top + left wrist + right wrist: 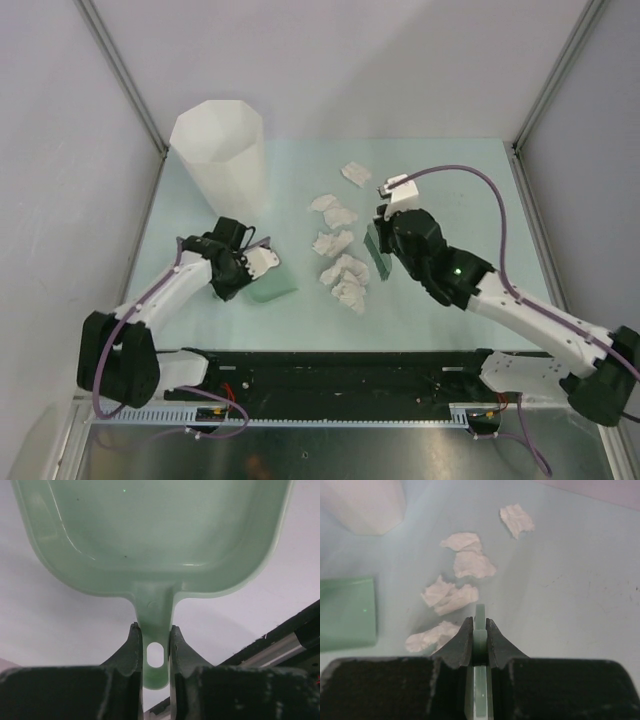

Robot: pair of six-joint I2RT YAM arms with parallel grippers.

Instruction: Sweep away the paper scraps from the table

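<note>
Several crumpled white paper scraps [340,268] lie in a loose line on the mint-green table [460,190], from mid-table back toward the far side. My left gripper [248,270] is shut on the handle of a pale green dustpan [272,285], which rests left of the scraps. In the left wrist view the gripper [153,635] clamps the dustpan's [150,535] handle. My right gripper [382,243] is shut on a thin green sweeper blade [377,252] just right of the scraps. In the right wrist view the gripper [479,625] pinches the blade [480,611], with the scraps [457,597] ahead and to the left.
A tall white faceted bin [220,155] stands at the back left, behind the left arm, and also shows in the right wrist view [365,502]. Grey walls edge the table on three sides. A black rail [340,365] runs along the near edge.
</note>
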